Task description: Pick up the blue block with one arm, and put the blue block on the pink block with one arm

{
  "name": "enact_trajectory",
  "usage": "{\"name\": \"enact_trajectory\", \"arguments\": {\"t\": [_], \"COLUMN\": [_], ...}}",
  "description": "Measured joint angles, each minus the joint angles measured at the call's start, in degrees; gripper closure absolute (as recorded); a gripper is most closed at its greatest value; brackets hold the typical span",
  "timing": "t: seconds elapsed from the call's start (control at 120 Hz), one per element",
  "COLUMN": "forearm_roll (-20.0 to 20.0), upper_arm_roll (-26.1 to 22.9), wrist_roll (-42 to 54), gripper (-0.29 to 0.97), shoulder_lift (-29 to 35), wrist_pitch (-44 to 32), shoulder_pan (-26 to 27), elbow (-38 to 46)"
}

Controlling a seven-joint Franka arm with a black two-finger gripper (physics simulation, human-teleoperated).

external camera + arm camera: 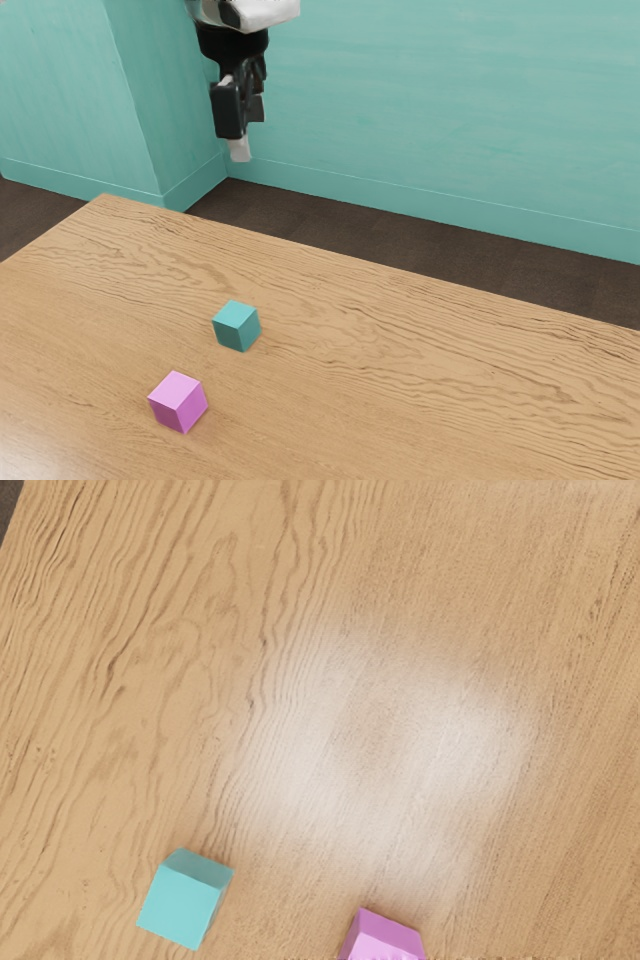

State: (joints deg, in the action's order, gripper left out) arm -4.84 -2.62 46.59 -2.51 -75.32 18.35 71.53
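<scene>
A teal-blue block rests on the wooden table, left of its middle in the exterior view. A pink block lies just in front of it, a short gap apart and nearer the table's front edge. My gripper hangs high above the table's far left corner, well away from both blocks, open and holding nothing. From the wrist view I see the blue block and the pink block side by side on the bare wood, far below the hand.
A teal wall with a jutting corner stands behind the table, and dark floor lies between them. The table's wood stretches wide to the exterior view's right.
</scene>
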Motion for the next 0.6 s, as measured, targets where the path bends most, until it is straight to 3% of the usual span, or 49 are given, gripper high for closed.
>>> {"name": "enact_trajectory", "arguments": {"t": [0.067, 0.133, 0.242, 0.35, 0.6], "forearm_roll": [-0.03, -0.03, -0.10, -0.29, -0.39], "upper_arm_roll": [-0.10, -0.12, 0.01, 0.32, 0.59], "wrist_roll": [0.46, 0.91, 1.37, 3.23, 8.46], "gripper": [0.00, 0.00, 0.00, 0.00, 0.00], "shoulder_lift": [-0.34, 0.10, 12.12, 25.55, 27.41], "wrist_pitch": [0.71, 1.23, 0.13, -9.32, -27.13], "shoulder_pan": [0.48, -3.84, -14.19, -15.71, -17.54], "elbow": [0.02, 0.87, 19.99, 45.95, 63.69]}}
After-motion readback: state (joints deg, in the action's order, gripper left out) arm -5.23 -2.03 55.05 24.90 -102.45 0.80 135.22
